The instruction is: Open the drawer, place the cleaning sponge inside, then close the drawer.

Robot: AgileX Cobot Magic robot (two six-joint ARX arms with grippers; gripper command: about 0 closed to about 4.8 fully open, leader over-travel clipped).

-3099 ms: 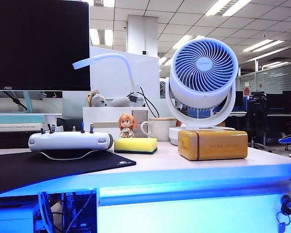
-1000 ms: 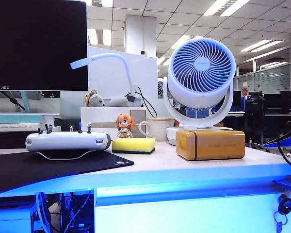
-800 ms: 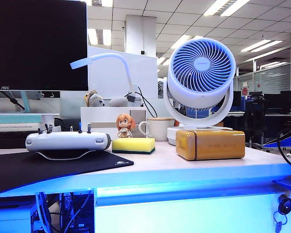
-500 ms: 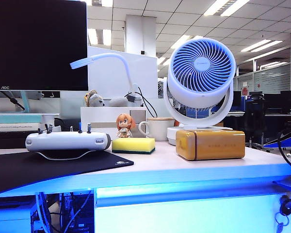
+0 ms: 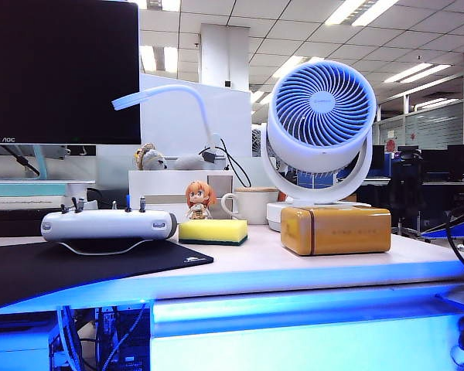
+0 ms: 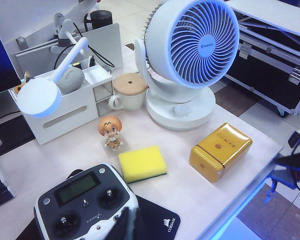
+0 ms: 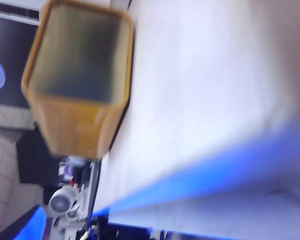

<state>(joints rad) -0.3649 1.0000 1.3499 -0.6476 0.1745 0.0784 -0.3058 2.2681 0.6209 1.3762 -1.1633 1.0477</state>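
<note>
Drawer (image 5: 309,344) front lower than before, sponge (image 5: 213,231) on desk, right gripper apart, left unclear.

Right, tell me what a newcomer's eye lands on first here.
First the big white fan with its blue-lit grille, at the back of the desk right of centre. Then the glowing blue desk edge above the drawer. Then the cleaning sponge mid-desk, between the grey remote controller and the amber box.

I see the cleaning sponge (image 5: 213,231) lying flat on the desktop, yellow over a dark green layer. The drawer (image 5: 309,344) below shows its glossy, blue-lit front.
</note>
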